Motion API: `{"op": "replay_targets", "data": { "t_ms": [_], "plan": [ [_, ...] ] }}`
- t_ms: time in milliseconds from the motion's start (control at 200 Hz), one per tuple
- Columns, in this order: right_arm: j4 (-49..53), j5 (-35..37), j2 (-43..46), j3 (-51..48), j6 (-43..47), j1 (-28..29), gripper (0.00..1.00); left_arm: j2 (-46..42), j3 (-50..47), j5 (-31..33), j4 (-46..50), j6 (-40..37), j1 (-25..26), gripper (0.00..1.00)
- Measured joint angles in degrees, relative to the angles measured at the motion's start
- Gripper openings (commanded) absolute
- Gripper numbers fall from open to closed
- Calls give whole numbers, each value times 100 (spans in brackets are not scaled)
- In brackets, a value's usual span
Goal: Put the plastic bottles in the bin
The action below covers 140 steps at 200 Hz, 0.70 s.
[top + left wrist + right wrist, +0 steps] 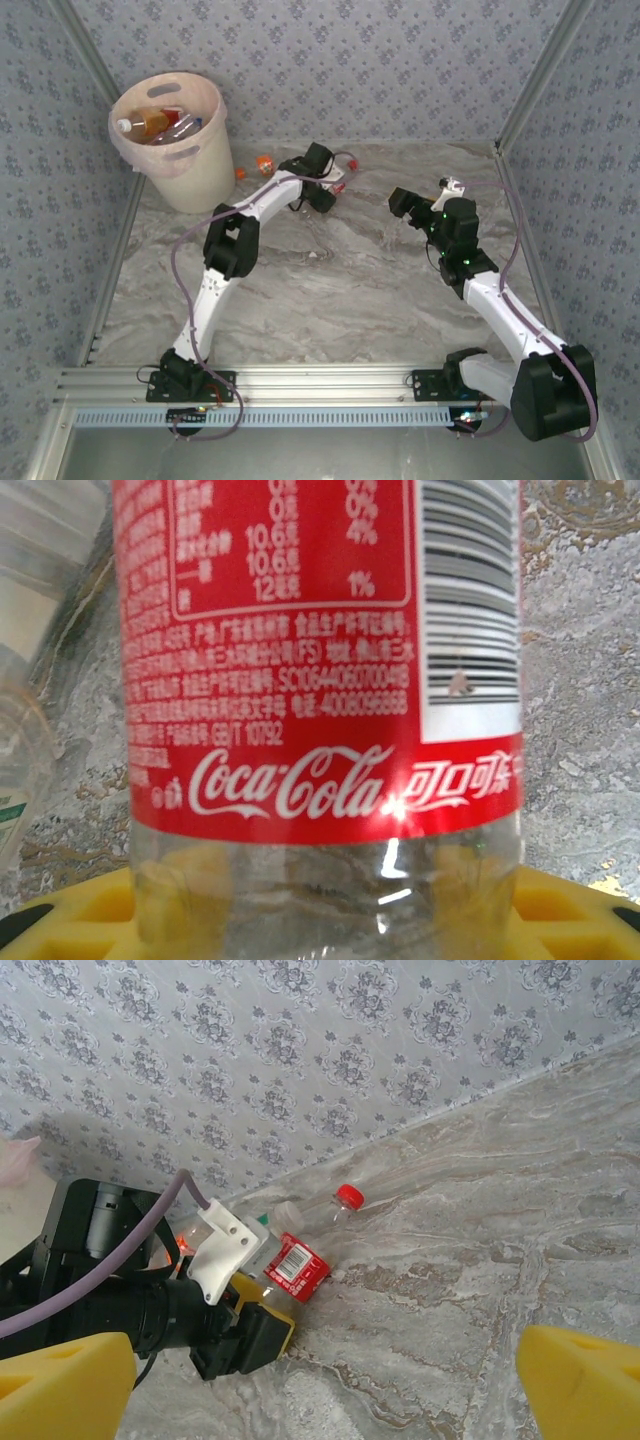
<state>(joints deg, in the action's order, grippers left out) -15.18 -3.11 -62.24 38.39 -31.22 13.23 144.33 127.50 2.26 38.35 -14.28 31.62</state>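
Left gripper (320, 910) first: we see its yellow pads (90, 920) pressed against either side of the clear base of the Coca-Cola bottle (320, 680). The jaws are drawn in narrow around it, and we read that as a grip. The red label runs away from the wrist camera, barcode on the right. The bottle lies on the marbled table (330, 290), at the far side close to the papered wall (380, 70), well to the right of the bin (200, 175). Just left of it in the wrist view lies another clear bottle (20, 740). From the right wrist we spot a red cap (348, 1197) just past the label; whether it belongs to this bottle, we can't tell. Over to the right gripper (325, 1385): fingertips (580, 1380) spread wide and empty, hovering over the table and facing the left one. Further out, the cream bin stands in the far left corner with several bottles (160, 122) inside, and a clear bottle with an orange cap and label lies beside it.
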Motion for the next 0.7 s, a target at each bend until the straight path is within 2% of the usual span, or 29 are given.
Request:
{"op": "replay_targets", "data": {
  "t_ms": [240, 550, 700],
  "plan": [
    [-2, 39, 0, -37, 4, 0, 100, -728, -1338, -116, -719, 227, -7, 46],
    [-186, 28, -7, -61, 24, 2, 100, -1674, -2931, -424, -1427, 629, -35, 43],
    [-439, -234, -129, -66, 66, 24, 100, -2225, -3613, -603, -1753, 953, -160, 42]
  ]
}}
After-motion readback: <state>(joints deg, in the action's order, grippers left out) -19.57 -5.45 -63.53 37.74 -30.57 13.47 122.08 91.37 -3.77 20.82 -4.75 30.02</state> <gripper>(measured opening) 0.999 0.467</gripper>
